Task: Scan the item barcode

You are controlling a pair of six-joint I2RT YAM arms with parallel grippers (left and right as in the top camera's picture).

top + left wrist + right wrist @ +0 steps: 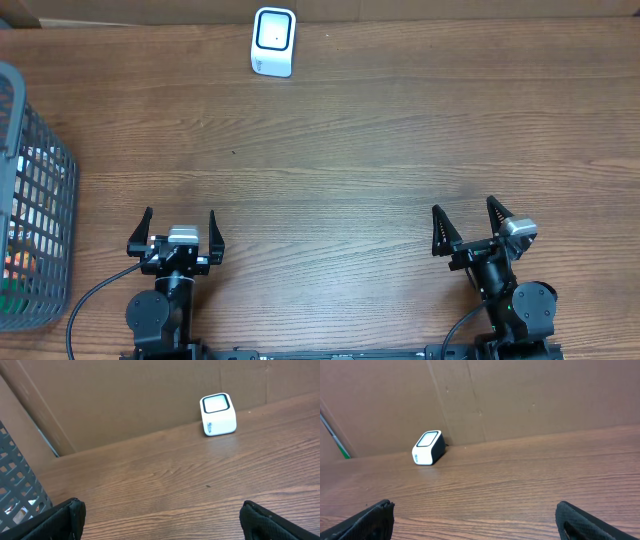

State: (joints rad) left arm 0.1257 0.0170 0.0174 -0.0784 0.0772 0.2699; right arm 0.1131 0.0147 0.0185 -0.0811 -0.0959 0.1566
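The wooden table (350, 140) fills the overhead view, its grain running from 9 o'clock to 3 o'clock. A brown cardboard wall (125, 400) stands along its 12 o'clock edge, and both wrist views show it rising straight up behind the tabletop.

A grey mesh basket (52, 185) sits at the 9 o'clock edge, partly cut off by the frame. Through its bars show white, orange (22, 262) and green patches of the goods inside. Which of them carries the barcode cannot be told, since the mesh hides their shapes.

The left gripper (180, 215) stands at 7 o'clock, near the table's front edge, pointing toward 12 o'clock. Its jaws are spread wide with nothing between them, and they are raised off the wood. The right gripper (464, 206) stands at 5 o'clock, turned slightly toward 11 o'clock, its jaws just as wide and bare. The two are well apart from each other and from the basket.

The scanner (273, 42), a small white box with a dark-framed window on top, rests at 12 o'clock, just beside the cardboard wall and far from both grippers.

A black cable (88, 300) curves out from the left arm's base toward 8 o'clock.
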